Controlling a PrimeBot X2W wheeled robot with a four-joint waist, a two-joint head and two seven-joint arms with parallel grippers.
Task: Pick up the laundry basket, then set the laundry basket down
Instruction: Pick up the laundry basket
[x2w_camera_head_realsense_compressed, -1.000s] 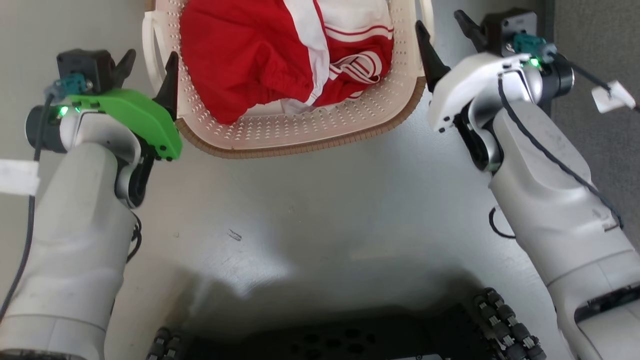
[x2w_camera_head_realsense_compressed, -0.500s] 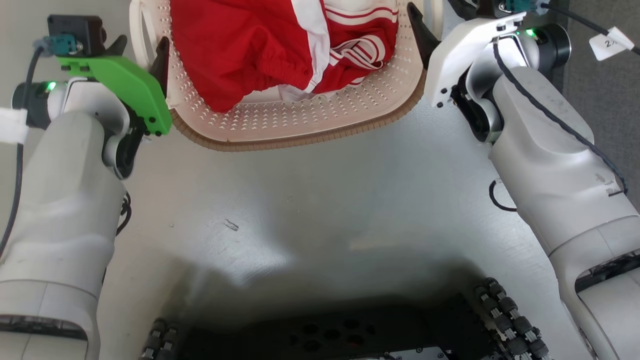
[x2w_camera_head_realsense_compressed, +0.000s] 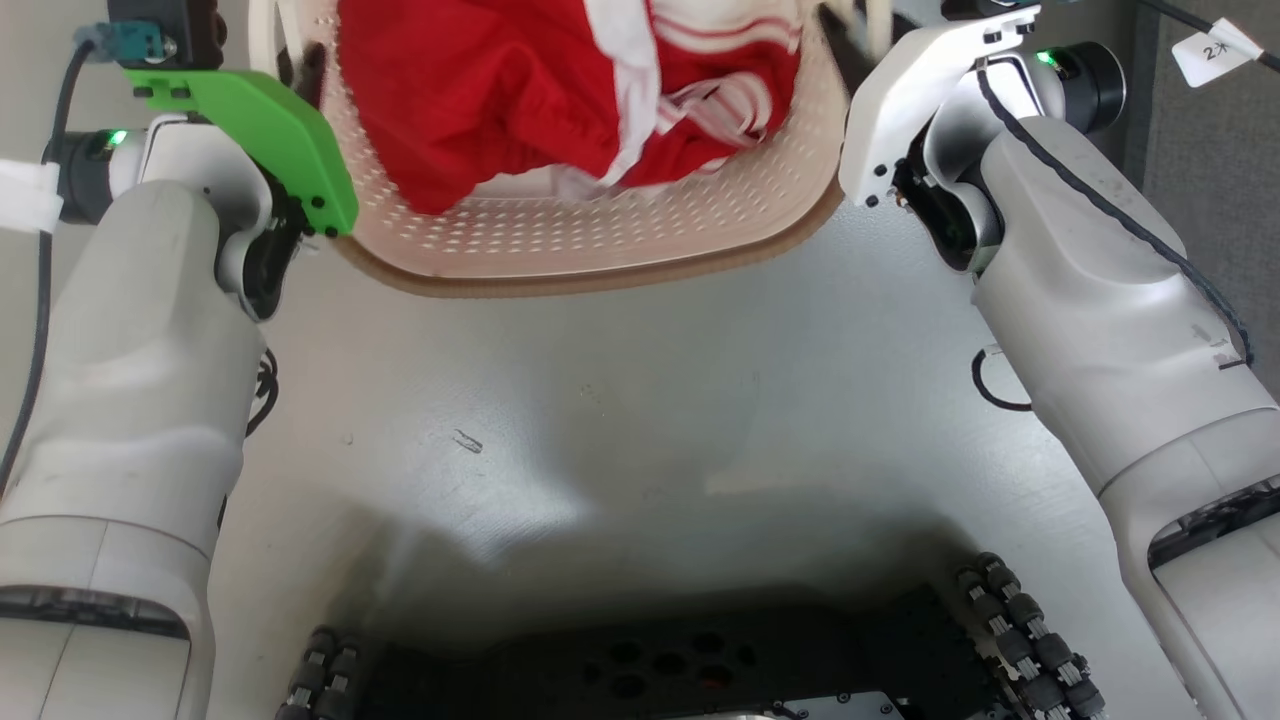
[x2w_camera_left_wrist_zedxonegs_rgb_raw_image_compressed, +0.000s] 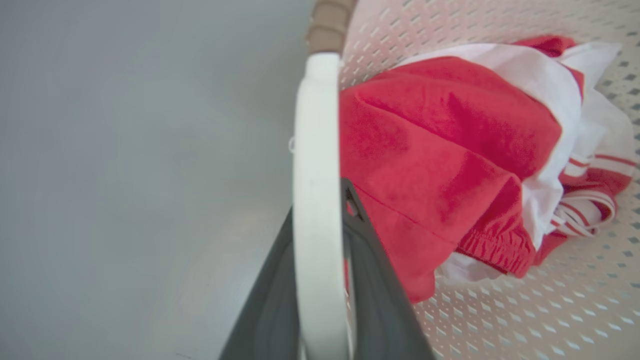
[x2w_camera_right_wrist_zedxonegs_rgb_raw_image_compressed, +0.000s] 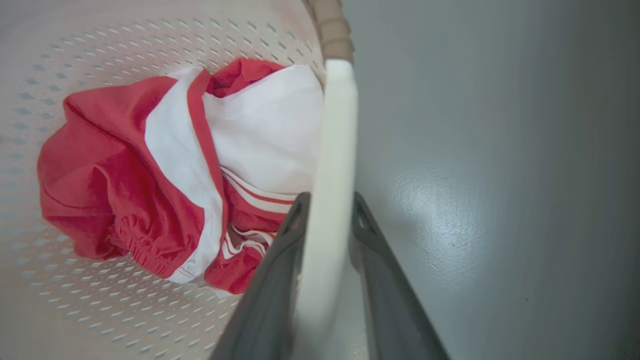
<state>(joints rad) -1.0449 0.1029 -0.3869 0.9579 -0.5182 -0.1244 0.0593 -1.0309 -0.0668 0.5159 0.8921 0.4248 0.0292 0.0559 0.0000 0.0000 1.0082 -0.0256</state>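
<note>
Head view puts the grey floor (x2w_camera_head_realsense_compressed: 640, 400) under everything and the laundry basket (x2w_camera_head_realsense_compressed: 600, 235) between my grippers, with red-and-white clothes (x2w_camera_head_realsense_compressed: 480, 100) heaped inside. My left gripper (x2w_camera_left_wrist_zedxonegs_rgb_raw_image_compressed: 320, 210) is closing on one white handle (x2w_camera_left_wrist_zedxonegs_rgb_raw_image_compressed: 315, 125); my right gripper (x2w_camera_right_wrist_zedxonegs_rgb_raw_image_compressed: 330, 205) is closing on the opposite handle (x2w_camera_right_wrist_zedxonegs_rgb_raw_image_compressed: 337, 125).

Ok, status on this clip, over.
Left gripper closing on left handle, right gripper closing on right handle. Laundry basket about to be gripped both sides, red-and-white garment inside. Nothing seen blocking.
</note>
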